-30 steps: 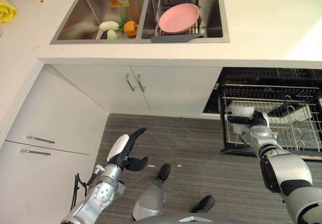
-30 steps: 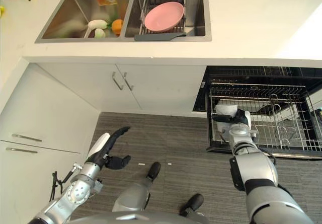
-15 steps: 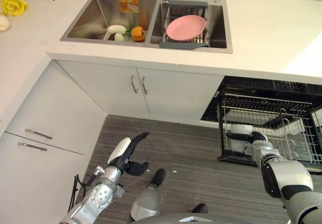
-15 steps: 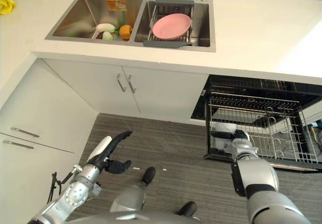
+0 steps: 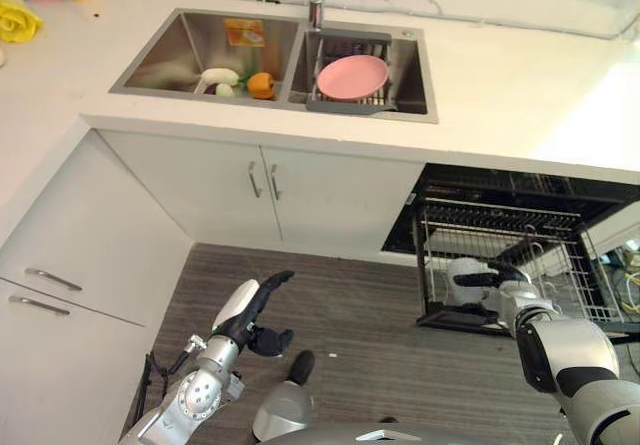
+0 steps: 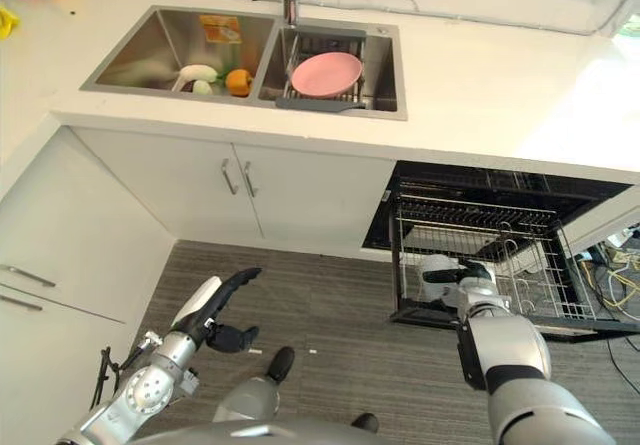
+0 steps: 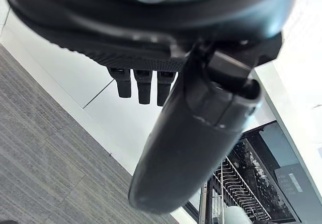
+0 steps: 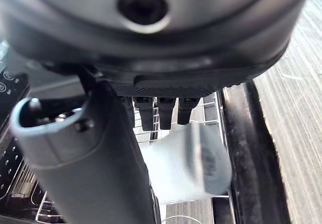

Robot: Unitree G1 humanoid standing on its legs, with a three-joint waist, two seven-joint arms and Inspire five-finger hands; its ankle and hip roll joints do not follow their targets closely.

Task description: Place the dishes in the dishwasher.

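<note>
Right wrist view gives you the clearest look at the right hand (image 8: 151, 108): its fingers (image 8: 166, 112) reach over a pale cup (image 8: 188, 166) and the thumb stands on the near side, so the cup sits between them, but the fingertips are in view at the cup's edge and you cannot tell whether they press on it. From the head, the right hand (image 6: 470, 287) is at the front left corner of the pulled-out rack (image 6: 520, 265) of the dishwasher (image 6: 600, 190), with the cup (image 6: 435, 275) inside the wire frame; what else lies in the rack is too tangled in wires to make out. Your left hand (image 5: 250, 310) hangs low over the floor (image 5: 360, 305), fingers straight and spread, thumb tucked under, holding nothing. Up on the tabletop (image 5: 500, 75), a pink plate (image 5: 352, 75) lies in a drainer (image 5: 345, 105) in the sink's (image 5: 200, 60) right basin. Small vegetables (image 5: 240, 82) sit in the left basin, their kinds hard to tell.
</note>
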